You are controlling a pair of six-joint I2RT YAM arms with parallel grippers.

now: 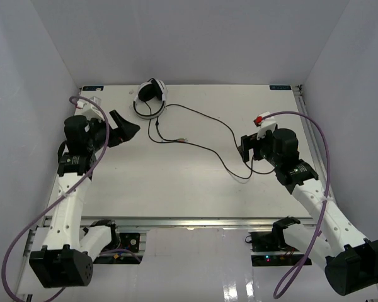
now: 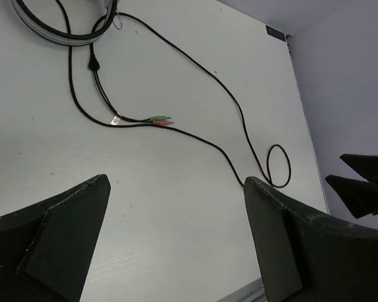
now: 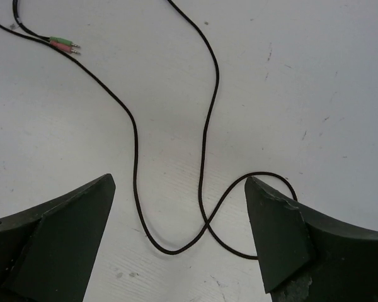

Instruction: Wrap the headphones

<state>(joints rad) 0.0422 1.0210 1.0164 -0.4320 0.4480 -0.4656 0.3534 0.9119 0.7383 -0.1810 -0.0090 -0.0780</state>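
Note:
The white headphones (image 1: 151, 97) with black ear pads lie at the back left of the table. Their headband (image 2: 57, 33) shows at the top left of the left wrist view. The thin black cable (image 1: 205, 116) runs right and forward to a small loop (image 1: 239, 174); its green and pink plugs (image 1: 184, 139) lie mid-table. My left gripper (image 1: 125, 124) is open and empty, left of the headphones, above bare table (image 2: 175, 182). My right gripper (image 1: 244, 151) is open, hovering over the cable loop (image 3: 205, 228) with nothing held (image 3: 179, 179). The plugs (image 3: 64, 44) show far up left.
White walls close in the table on the left, back and right. Thick purple robot cables (image 1: 315, 135) arc beside both arms. A metal rail (image 1: 195, 223) runs along the table's near edge. The right gripper's fingers (image 2: 364, 182) show at the right of the left wrist view.

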